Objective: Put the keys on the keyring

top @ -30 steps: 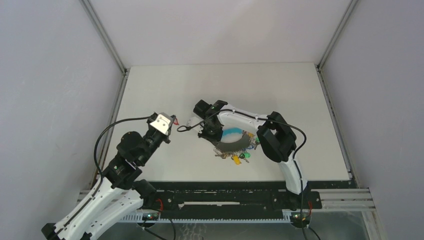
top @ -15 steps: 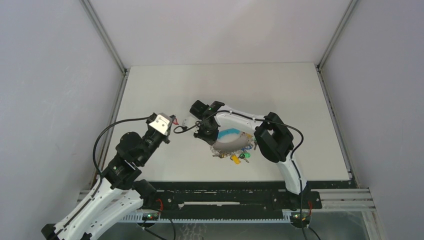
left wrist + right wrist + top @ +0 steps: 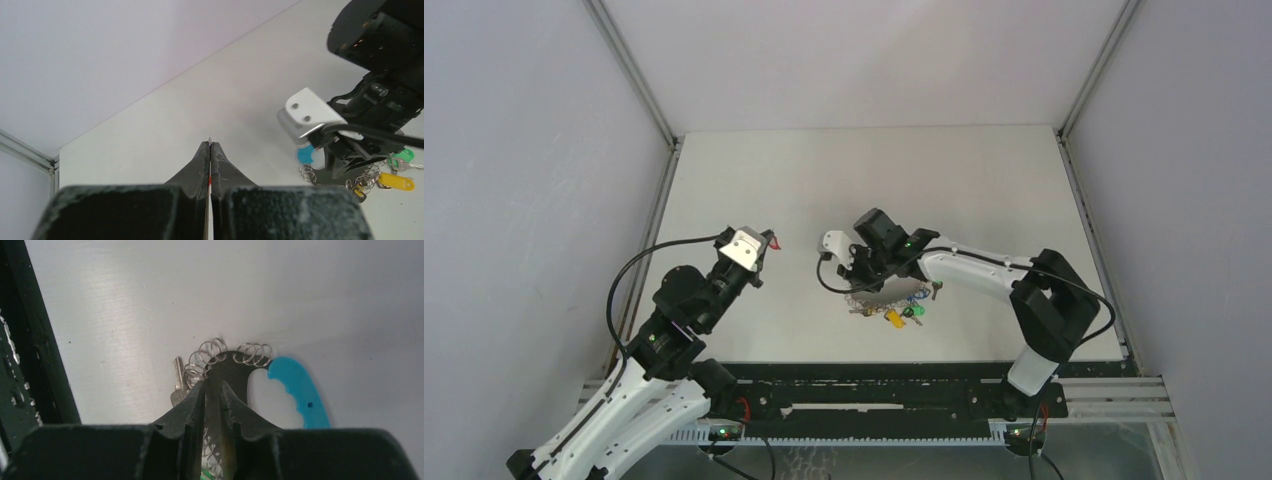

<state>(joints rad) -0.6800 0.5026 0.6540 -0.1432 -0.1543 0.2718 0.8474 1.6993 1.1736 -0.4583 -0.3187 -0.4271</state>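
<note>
Your left gripper [image 3: 210, 148] pinches the red-tagged key [image 3: 774, 241] tight. Your right gripper [image 3: 212, 390] is slightly open above the keyring [image 3: 239, 371].

The workspace is presenting as a laboratory robot test cell. Plain grey wall panels [image 3: 524, 200] are enclosing a white table [image 3: 754, 180] on three sides. Aluminium profile posts [image 3: 630, 70] are framing the back corners. A slotted aluminium rail [image 3: 1114, 400] and a black mounting bar [image 3: 874, 392] are running along the near edge.
</note>
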